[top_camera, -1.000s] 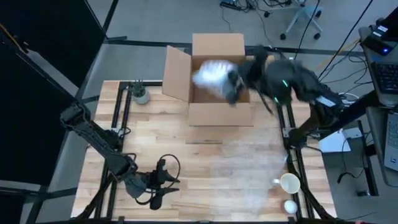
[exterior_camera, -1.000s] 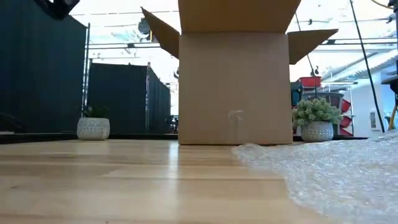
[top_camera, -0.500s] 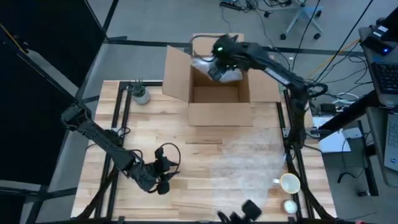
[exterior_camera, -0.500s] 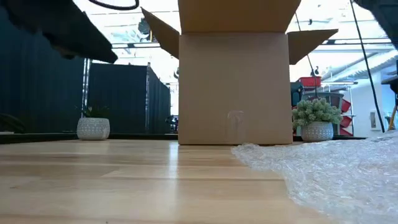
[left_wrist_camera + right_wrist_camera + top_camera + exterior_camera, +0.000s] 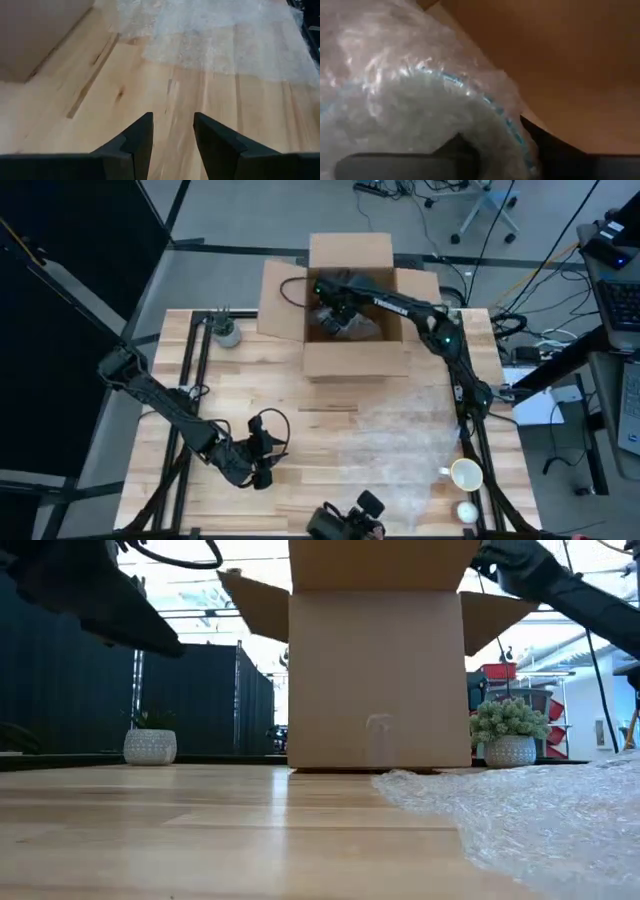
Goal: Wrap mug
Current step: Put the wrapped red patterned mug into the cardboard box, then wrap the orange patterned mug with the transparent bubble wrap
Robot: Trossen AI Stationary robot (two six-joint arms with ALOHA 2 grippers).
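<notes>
Inside one cardboard box [image 5: 355,360], the right claw [image 5: 335,315] is gripping one bubble-wrapped bundle [image 5: 410,100].
Nearby, the left claw [image 5: 172,132] is hovering released over the table [image 5: 290,440]; one bubble wrap sheet [image 5: 400,450] and one bare mug [image 5: 466,475] are lying right.

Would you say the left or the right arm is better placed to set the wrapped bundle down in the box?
Right: the right gripper is inside the cardboard box, shut on the bubble-wrapped bundle. The left gripper hovers open near the table's front.

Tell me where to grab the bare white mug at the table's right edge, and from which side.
Grip the white mug across its rim from straight above: it stands upright, mouth up, beside the bubble wrap sheet. Its handle juts toward the table's middle, so set the fingers crosswise to it. Right gripper is nearer, though it is inside the cardboard box.
</notes>
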